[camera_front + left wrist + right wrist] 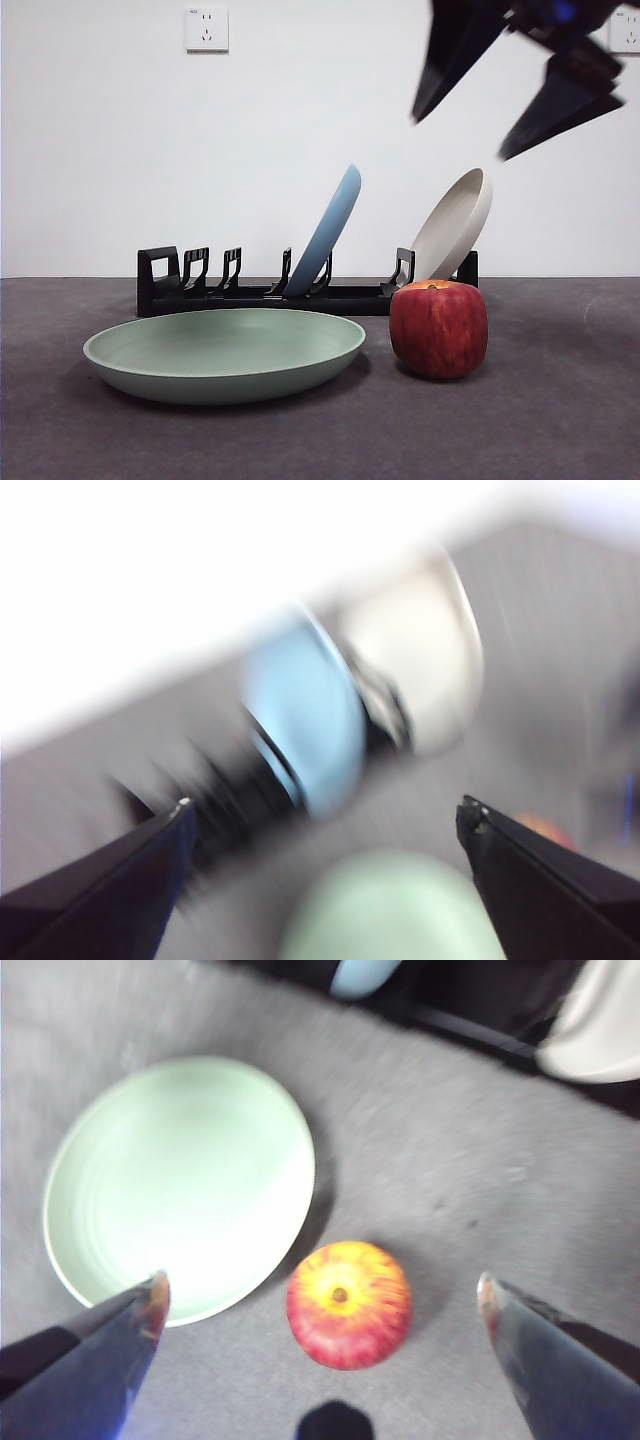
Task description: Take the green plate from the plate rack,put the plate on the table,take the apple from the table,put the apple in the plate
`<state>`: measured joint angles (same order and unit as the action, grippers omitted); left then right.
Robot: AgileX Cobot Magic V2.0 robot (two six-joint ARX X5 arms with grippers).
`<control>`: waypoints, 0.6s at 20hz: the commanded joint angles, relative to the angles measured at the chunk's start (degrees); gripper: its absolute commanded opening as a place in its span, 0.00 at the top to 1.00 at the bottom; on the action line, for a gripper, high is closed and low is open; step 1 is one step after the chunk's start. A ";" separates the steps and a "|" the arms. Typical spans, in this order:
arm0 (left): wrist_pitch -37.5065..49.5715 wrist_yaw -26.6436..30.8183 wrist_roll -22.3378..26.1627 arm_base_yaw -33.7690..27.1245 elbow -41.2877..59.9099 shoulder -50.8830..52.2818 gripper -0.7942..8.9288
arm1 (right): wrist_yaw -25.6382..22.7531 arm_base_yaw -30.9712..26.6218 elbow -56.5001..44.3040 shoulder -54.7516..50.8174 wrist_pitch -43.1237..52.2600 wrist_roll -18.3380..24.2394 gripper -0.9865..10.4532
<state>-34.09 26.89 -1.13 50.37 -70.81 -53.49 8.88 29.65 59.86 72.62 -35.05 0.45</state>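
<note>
Sage-green round matte plate (225,352) lies flat on dark grey textured table (560,420), out of the long black slotted rack (270,292), w/ blocky red apple (438,328) just beside its rim, not touching. Right gripper (320,1295) hangs above w/ jaws wide open; apple (349,1303) sits between its fingers (152,1298), green plate (180,1185) mostly beyond one finger. Left gripper (322,815) also spread open & empty, view blurred; light blue plate (325,232) & cream plate (452,225) lean in rack.
</note>
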 commanded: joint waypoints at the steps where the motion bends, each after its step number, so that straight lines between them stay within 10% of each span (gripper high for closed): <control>1: -0.31 1.75 1.03 -0.24 -1.20 5.20 0.47 | -4.44 2.49 0.81 5.03 0.31 1.70 0.44; 12: -11.54 7.80 0.57 -0.24 -1.68 11.21 0.47 | -5.99 4.33 0.87 23.34 5.66 3.08 0.44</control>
<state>-45.54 34.39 -0.56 50.26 -72.97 -42.35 2.92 33.78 60.66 95.15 -29.89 3.05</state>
